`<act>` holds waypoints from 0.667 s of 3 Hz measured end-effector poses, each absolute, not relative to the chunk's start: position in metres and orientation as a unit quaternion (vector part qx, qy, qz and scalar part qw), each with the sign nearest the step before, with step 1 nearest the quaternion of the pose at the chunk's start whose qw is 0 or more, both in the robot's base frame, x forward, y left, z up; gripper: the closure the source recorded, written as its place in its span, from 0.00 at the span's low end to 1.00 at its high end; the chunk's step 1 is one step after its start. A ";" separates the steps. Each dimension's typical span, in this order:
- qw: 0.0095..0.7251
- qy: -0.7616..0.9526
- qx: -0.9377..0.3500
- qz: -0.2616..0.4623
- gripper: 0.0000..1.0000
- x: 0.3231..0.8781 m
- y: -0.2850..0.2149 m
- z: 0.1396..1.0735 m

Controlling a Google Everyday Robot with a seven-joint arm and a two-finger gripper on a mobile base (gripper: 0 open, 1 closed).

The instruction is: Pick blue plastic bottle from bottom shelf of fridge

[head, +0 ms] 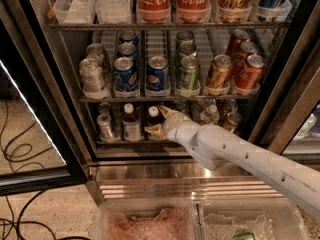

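Observation:
The fridge (35,84) stands open. On its bottom shelf (150,143) a blue plastic bottle (153,116) with a white cap and dark contents stands in the third lane from the left. My gripper (160,122) reaches in from the right on a white arm. One finger lies at the bottle's right shoulder and the other across its lower front, closed against it. The bottle stands upright on the rack. A second bottle of the same kind (131,124) stands one lane to the left.
A small silver can (106,126) stands at the shelf's left, with a clear bottle (210,114) and a can (231,121) at the right. The rack above holds blue, green and orange cans (188,74). Clear plastic bins (150,221) sit below the fridge. Cables (20,154) lie on the floor at left.

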State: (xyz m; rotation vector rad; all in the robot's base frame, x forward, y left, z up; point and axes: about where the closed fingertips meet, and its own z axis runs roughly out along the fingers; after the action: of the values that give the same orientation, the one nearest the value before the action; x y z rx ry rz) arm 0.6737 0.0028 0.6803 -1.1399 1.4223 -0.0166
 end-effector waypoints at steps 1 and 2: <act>0.621 0.598 -0.507 -0.002 1.00 0.667 0.009 0.708; 0.630 0.581 -0.515 -0.002 1.00 0.661 0.012 0.729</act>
State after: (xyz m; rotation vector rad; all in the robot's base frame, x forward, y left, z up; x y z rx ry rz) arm 0.6609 0.0116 0.7288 -1.1792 1.3301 -0.0038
